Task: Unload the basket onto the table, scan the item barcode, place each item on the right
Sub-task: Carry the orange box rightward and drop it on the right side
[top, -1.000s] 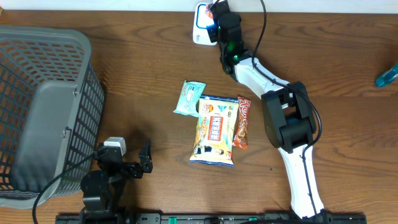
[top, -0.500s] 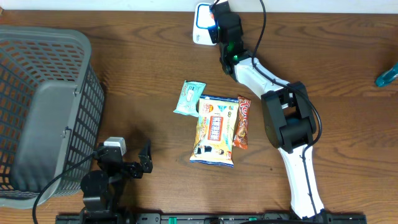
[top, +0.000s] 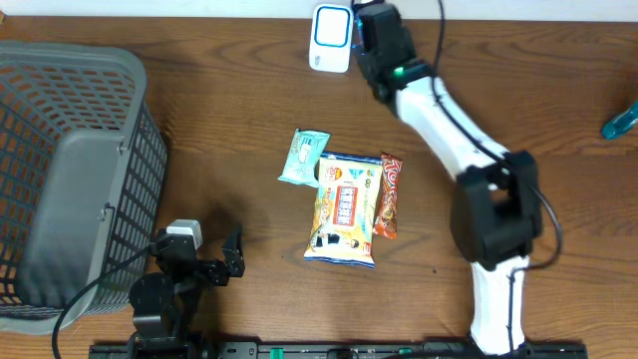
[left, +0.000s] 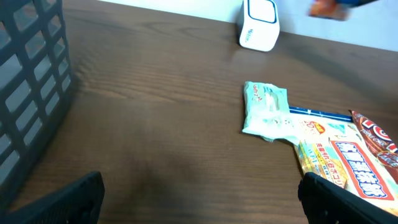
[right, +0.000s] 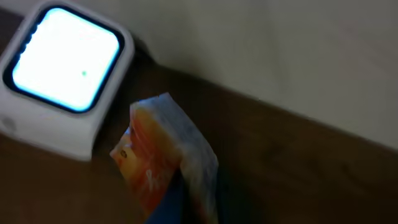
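Observation:
The item, a small orange and blue snack packet [right: 155, 155], is pinched in my right gripper [top: 371, 28], which is shut on it just right of the white barcode scanner [top: 330, 37]. In the right wrist view the scanner's window [right: 65, 59] glows to the packet's upper left. The left wrist view shows the packet as an orange blur [left: 326, 7] right of the scanner [left: 259, 25]. My left gripper [left: 202, 208] hangs above the table's front left, open, with only bare wood between its fingers.
A mint packet [top: 303, 158], a large yellow snack bag [top: 344, 207] and a red-brown bar [top: 389, 194] lie mid-table. A grey mesh basket [top: 70, 179] fills the left side. A teal object [top: 618, 122] pokes in at the right edge.
My right arm has swung to the right with the packet, off the front of the scanner, so the scanner's face is now uncovered. The left arm has not moved.

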